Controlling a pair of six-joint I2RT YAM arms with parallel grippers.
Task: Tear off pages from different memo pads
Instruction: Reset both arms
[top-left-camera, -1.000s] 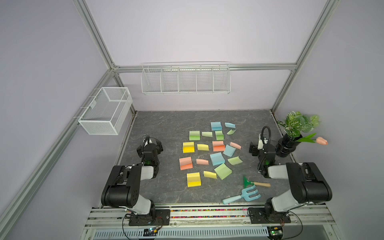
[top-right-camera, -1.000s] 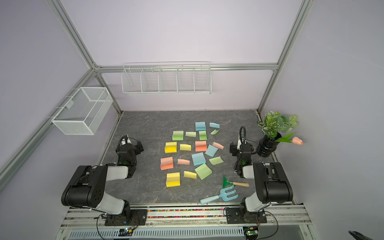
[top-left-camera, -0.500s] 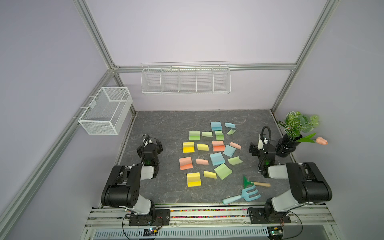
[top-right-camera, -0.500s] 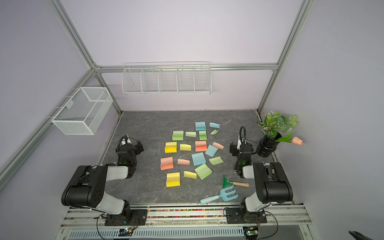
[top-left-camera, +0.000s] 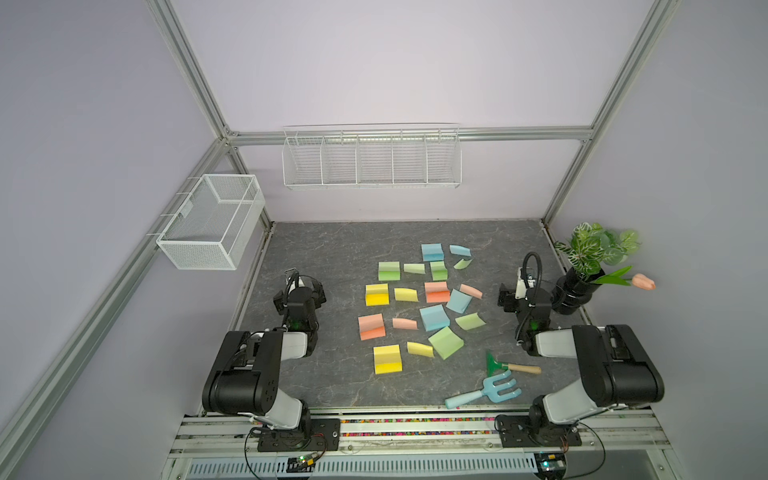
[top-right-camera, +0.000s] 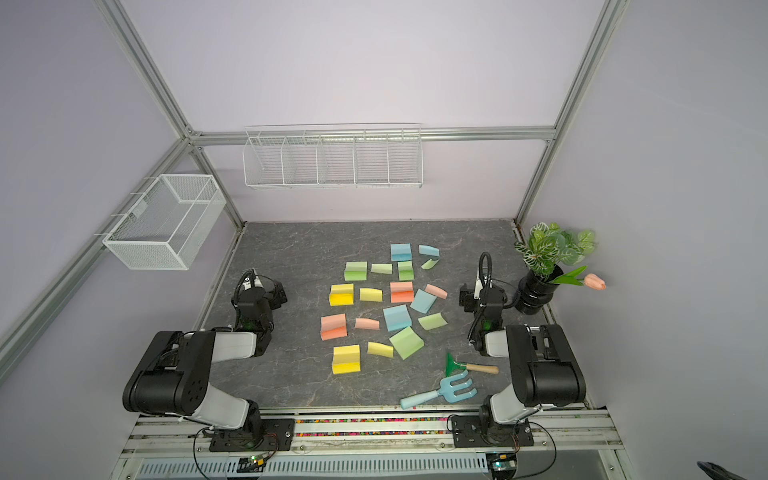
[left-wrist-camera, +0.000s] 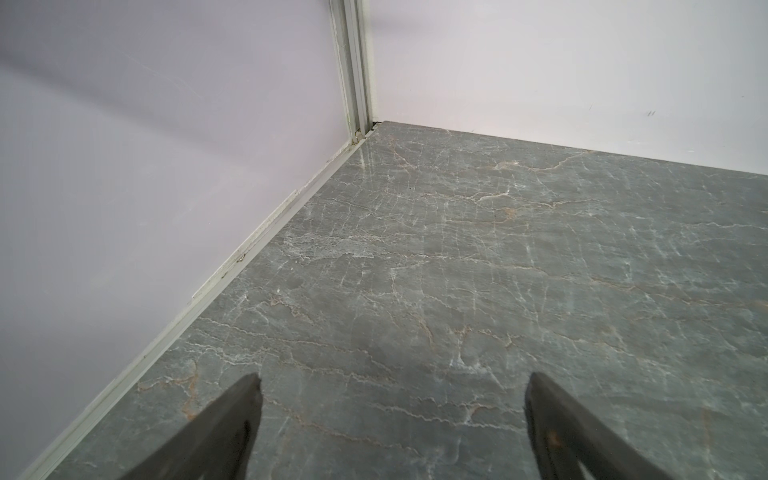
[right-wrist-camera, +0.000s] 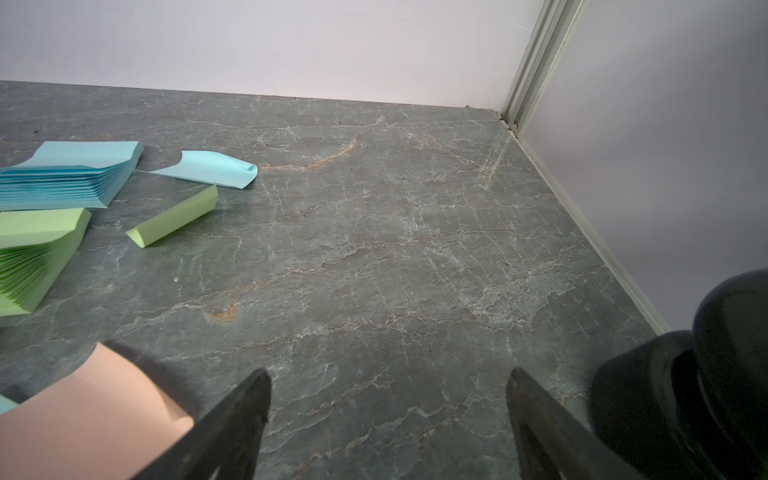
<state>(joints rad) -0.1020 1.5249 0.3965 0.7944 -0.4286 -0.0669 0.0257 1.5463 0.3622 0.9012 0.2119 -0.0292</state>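
Not seeing anything readable here tbh. The memo pads (top-left-camera: 387, 359) and the loose pages (top-left-camera: 420, 349) are showing plain pastel faces in both top views. The little circuit boards (top-left-camera: 305, 459) down by the front rail (top-left-camera: 415, 434) are coming through too small to make out any print.

Nine memo pads (top-left-camera: 387, 360) lie flat in the middle of the table (top-left-camera: 324, 257). They are small thick blocks, yellow, orange, blue and green. Loose pages (top-left-camera: 405, 294) lie next to them, thin and a bit curled, in the same colours. One blue page (right-wrist-camera: 208, 168) has a rolled corner.
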